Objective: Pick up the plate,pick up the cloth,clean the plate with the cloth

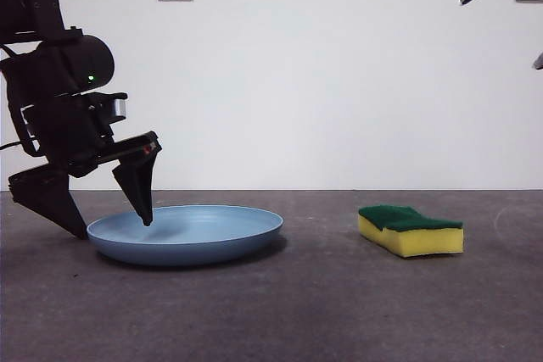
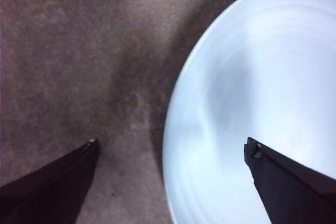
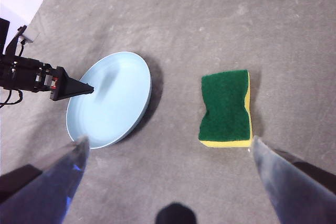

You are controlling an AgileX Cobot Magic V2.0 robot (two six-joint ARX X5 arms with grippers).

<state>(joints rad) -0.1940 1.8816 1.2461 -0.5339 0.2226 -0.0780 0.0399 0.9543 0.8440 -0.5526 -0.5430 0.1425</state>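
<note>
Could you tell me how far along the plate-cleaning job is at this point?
Nothing is finished yet. In hand: the left pincer is open and straddles the rim of the plate, one jaw inside and one outside, and the plate is not lifted off the table. Left: the sponge lies untouched, green side up, with the right pincer open high above it; then the wiping.

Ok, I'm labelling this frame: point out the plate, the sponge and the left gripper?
plate (image 1: 212, 239): front view, on its outer wall.
sponge (image 1: 420, 241): front view, on its yellow side.
left gripper (image 1: 110, 222): front view, midway between the tips, open astride the plate's rim.
</note>
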